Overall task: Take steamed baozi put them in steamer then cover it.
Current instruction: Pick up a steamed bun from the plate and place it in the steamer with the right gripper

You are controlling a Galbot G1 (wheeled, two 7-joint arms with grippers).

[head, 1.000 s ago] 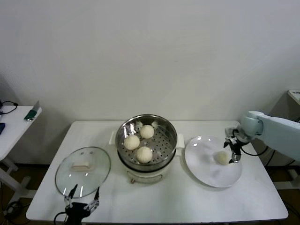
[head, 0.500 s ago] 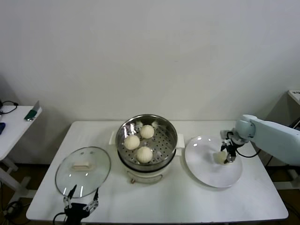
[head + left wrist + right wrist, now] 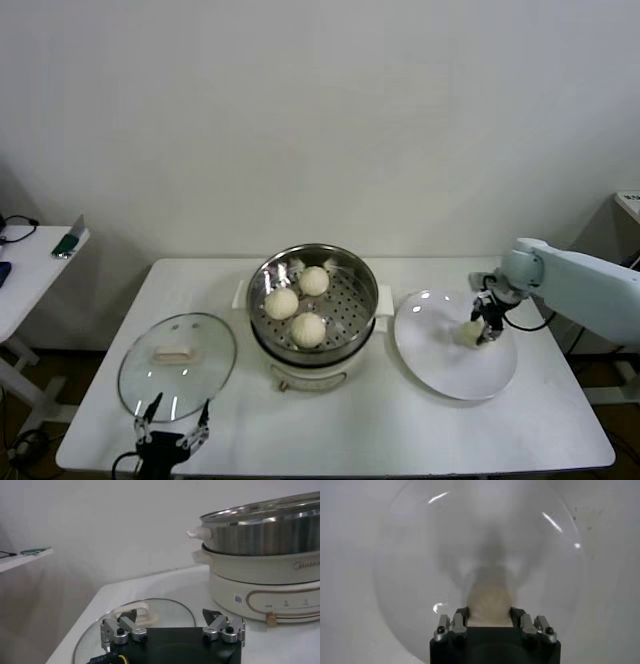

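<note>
Three baozi (image 3: 297,302) already in steamer (image 3: 313,297); fourth baozi (image 3: 470,333) on plate (image 3: 440,370). Right gripper (image 3: 486,326) jaws, open a second ago, now clamped on it, not yet lifted. Left gripper (image 3: 172,433) idle, jaws wide, near cover (image 3: 176,365).

Three steamed baozi (image 3: 308,329) in uncovered steamer (image 3: 345,296)

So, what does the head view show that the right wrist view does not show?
Only the head view: the steamer with three baozi inside, the cover on the table, and the open left gripper near it. Only the right wrist view: nothing extra. Both: the right gripper shut on the last baozi over the white plate.
</note>
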